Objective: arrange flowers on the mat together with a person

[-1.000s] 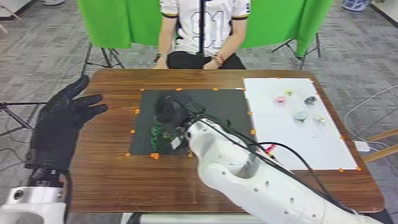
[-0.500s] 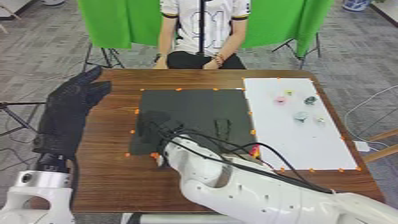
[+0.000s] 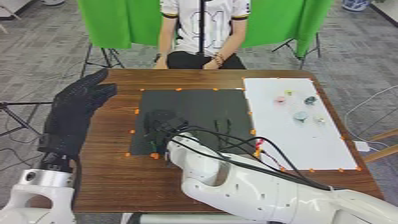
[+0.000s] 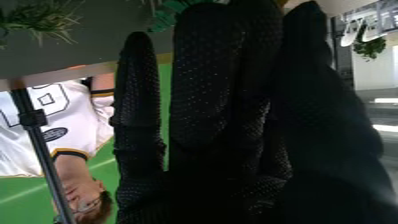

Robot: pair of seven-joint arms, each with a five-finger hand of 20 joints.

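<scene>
My right robot hand point(image 3: 163, 121) is mostly closed over the mat point(image 3: 191, 100). I should go softly near the green sprigs point(image 3: 228, 125).

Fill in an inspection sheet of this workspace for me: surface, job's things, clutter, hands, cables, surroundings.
Surface: brown wooden table, with a dark mat and, to its right, a white sheet.
Job's things: small pink flower among several small pieces on the white sheet; thin green stem on the mat; grassy green sprig in the right wrist view.
Clutter: small orange markers along the mat's edges.
Hands: left hand at the table's left side, fingers relaxed; right hand over the mat, fingers curled.
Cables: black cables along the right arm.
Surroundings: green backdrop, grey floor, black stands.
</scene>
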